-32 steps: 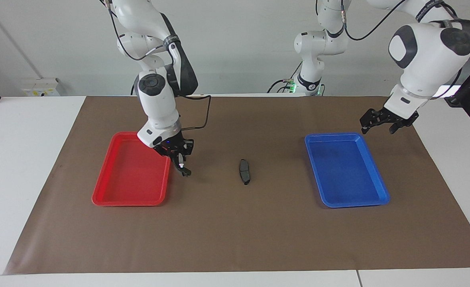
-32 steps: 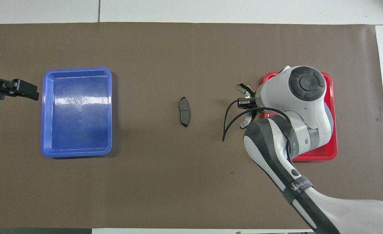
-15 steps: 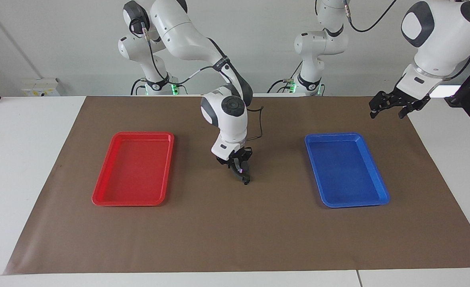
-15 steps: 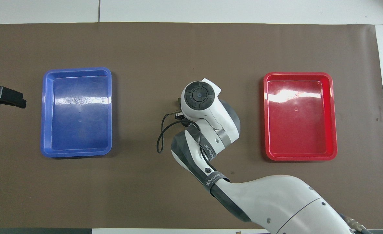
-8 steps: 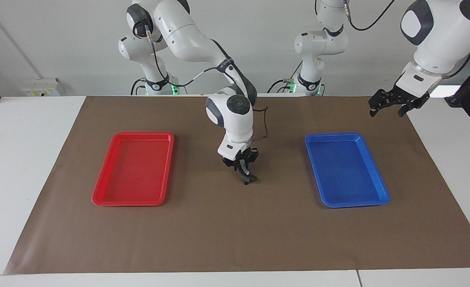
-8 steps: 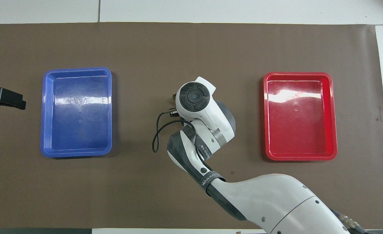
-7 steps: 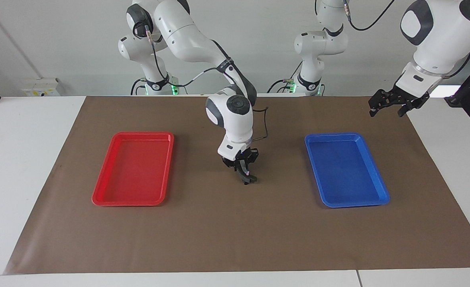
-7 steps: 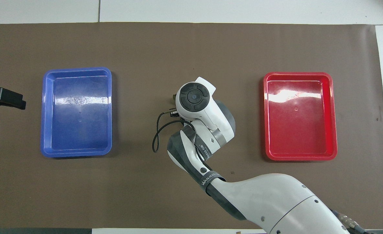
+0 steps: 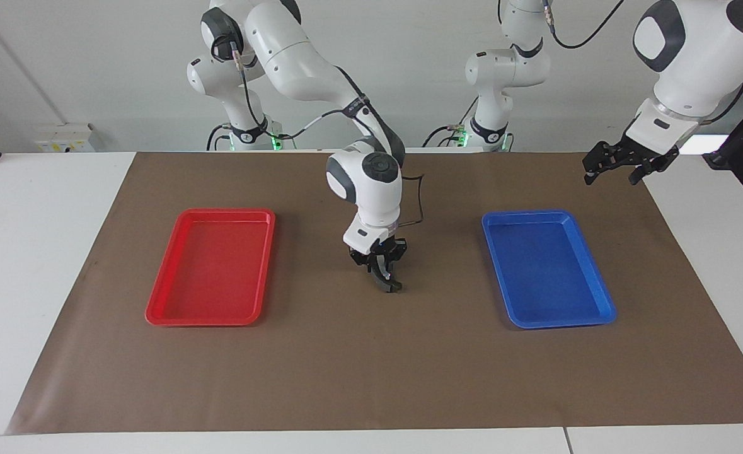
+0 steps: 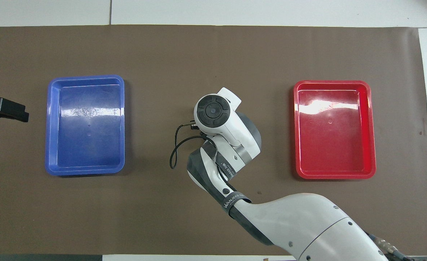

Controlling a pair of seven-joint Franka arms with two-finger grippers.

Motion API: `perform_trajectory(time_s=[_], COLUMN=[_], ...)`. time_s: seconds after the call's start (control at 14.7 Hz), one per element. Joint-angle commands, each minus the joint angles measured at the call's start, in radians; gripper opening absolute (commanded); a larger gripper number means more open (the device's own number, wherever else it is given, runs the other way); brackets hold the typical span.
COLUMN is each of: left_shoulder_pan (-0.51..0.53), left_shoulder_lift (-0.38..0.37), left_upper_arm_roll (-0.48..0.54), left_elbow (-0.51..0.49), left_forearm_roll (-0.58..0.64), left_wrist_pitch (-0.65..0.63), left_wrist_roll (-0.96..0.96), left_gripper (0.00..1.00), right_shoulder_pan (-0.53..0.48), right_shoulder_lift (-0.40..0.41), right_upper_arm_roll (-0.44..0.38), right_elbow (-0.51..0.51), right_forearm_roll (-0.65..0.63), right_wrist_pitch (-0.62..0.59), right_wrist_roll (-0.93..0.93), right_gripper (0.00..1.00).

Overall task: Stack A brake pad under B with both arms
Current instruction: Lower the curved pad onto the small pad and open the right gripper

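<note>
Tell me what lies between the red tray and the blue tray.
The right gripper, low, with a dark brake part at its tips; otherwise bare brown mat. Facing view shows it.

My arms (image 9: 295, 44) are glossy white with dark grey joint caps and black cables looping alongside. One forearm wears a dark band (image 10: 235, 201) with white lettering. My grippers (image 9: 617, 165) are black; green lights glow at my bases (image 9: 270, 140).

— Where is the right arm?
— It reaches in between the red tray (image 9: 210, 268) and the blue one, wrist bent down, right gripper (image 9: 389, 285) low with its fingers shut.

— And the left arm?
— It waits raised, left gripper (image 9: 617, 165) spread wide, well away from the red tray.
</note>
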Motion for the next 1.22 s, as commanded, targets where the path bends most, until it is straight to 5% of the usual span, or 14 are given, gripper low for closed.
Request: perform_trajectory(time_s=[0.0, 0.14, 0.2, 0.27, 0.34, 0.82, 1.16], left_shoulder_pan=[0.008, 0.008, 0.008, 0.008, 0.008, 0.008, 0.008], left_shoulder_lift=[-0.025, -0.025, -0.025, -0.025, -0.025, -0.025, -0.025], left_upper_arm_roll=[-0.004, -0.004, -0.004, -0.004, -0.004, -0.004, -0.004], left_elbow=[-0.027, -0.027, -0.027, -0.025, -0.025, -0.025, -0.027], left_forearm_roll=[-0.005, -0.005, -0.005, -0.005, -0.005, -0.005, -0.005], left_wrist_pitch=[0.004, 0.004, 0.003, 0.004, 0.004, 0.004, 0.004], left_wrist_roll=[-0.010, -0.010, -0.010, -0.010, -0.008, -0.008, -0.010], left_gripper=[0.99, 0.99, 0.99, 0.99, 0.99, 0.99, 0.99], right_shoulder_pan=[0.001, 0.000, -0.003, -0.003, -0.002, -0.047, -0.238], right_shoulder_lift=[-0.004, -0.003, -0.003, -0.003, -0.004, -0.092, -0.250], right_upper_arm_roll=[-0.003, -0.002, -0.002, -0.002, -0.002, -0.011, -0.012], right_elbow=[-0.012, -0.018, -0.020, -0.020, -0.017, -0.012, -0.020], right_forearm_roll=[-0.022, -0.022, -0.022, -0.021, -0.022, -0.019, -0.021], right_wrist_pitch=[0.015, 0.019, 0.019, 0.019, 0.018, -0.037, -0.149], right_wrist_roll=[0.031, 0.044, 0.044, 0.044, 0.044, 0.047, 0.024], right_gripper=[0.00, 0.16, 0.39, 0.90, 1.00, 1.00, 1.00])
